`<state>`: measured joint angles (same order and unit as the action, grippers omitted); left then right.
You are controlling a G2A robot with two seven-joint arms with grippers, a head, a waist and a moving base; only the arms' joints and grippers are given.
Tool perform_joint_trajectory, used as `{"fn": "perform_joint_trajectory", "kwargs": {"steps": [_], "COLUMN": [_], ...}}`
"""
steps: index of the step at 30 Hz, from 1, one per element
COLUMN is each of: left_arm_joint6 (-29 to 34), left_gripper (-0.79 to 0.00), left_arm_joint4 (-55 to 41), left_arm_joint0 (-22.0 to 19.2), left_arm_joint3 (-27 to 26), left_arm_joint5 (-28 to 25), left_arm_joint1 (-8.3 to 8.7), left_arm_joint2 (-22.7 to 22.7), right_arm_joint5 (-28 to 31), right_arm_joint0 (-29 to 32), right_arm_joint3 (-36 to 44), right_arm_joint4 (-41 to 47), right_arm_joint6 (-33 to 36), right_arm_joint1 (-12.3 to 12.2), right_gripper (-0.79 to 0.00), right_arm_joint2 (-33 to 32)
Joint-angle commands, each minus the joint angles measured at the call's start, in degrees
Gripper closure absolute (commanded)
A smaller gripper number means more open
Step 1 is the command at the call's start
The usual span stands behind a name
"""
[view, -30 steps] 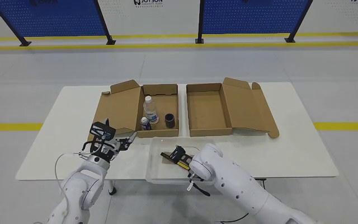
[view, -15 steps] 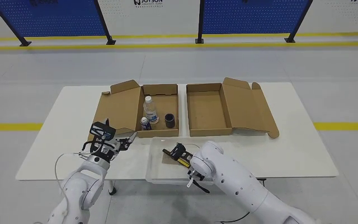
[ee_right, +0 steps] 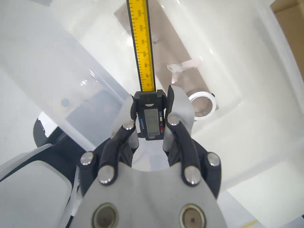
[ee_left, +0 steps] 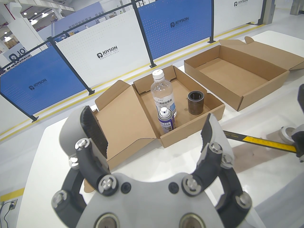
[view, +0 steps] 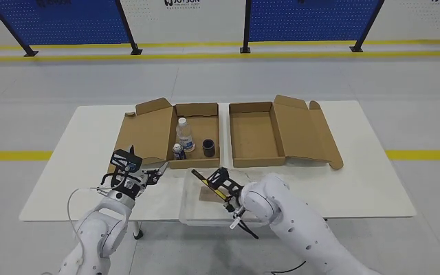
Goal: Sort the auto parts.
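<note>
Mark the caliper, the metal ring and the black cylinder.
caliper (ee_right: pixel 142 48), right wrist view, on its yellow scale.
metal ring (ee_right: pixel 202 94), right wrist view, on its bright rim.
black cylinder (ee_left: pixel 195 104), left wrist view, on its side wall.

**White bench, two boxes, one tray**

The white bench (view: pixel 357 185) carries three things. Two open cardboard boxes sit side by side nearer its far edge, with a narrow gap between them. The left box (view: pixel 206 127) spreads its lid toward the left edge, and the right box (view: pixel 256 141) spreads its lid toward the right edge. A translucent plastic tray (view: pixel 187 203) sits at the near edge, mid-length.
</note>
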<state>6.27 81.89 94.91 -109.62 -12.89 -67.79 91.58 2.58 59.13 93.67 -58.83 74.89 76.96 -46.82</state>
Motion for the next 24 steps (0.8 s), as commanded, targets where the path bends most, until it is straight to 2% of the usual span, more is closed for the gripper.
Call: {"fn": "perform_joint_trajectory", "kwargs": {"steps": [1, 8, 10, 14, 24], "left_arm_joint6": [0.0, 0.0, 0.0, 0.0, 0.0], "left_gripper": [-0.785, -0.785, -0.785, -0.785, -0.785], "left_arm_joint4": [0.0, 0.0, 0.0, 0.0, 0.0], "left_arm_joint0": [0.0, 0.0, 0.0, 0.0, 0.0], "left_arm_joint3": [0.0, 0.0, 0.0, 0.0, 0.0], "left_arm_joint5": [0.0, 0.0, 0.0, 0.0, 0.0], "left_arm_joint1": [0.0, 0.0, 0.0, 0.0, 0.0], "left_arm_joint2": [0.0, 0.0, 0.0, 0.0, 0.0], "right_arm_joint5": [0.31, 1.1, 2.61, 5.83, 11.82], "right_arm_joint0": [1.11, 5.64, 7.73, 10.16, 12.39], "right_arm_joint3": [1.47, 6.3, 7.2, 6.68, 2.11], "right_arm_joint4": [0.79, 7.91, 15.17, 24.34, 44.43], "right_arm_joint6": [-0.97, -6.96, -11.63, -16.52, -21.43], "right_arm_joint1": [-0.36, -1.44, -1.6, -1.99, -2.32], "right_gripper": [0.0, 0.0, 0.0, 0.0, 0.0], "right_arm_joint2": [-1.59, -8.04, -10.92, -15.11, -19.2]}}
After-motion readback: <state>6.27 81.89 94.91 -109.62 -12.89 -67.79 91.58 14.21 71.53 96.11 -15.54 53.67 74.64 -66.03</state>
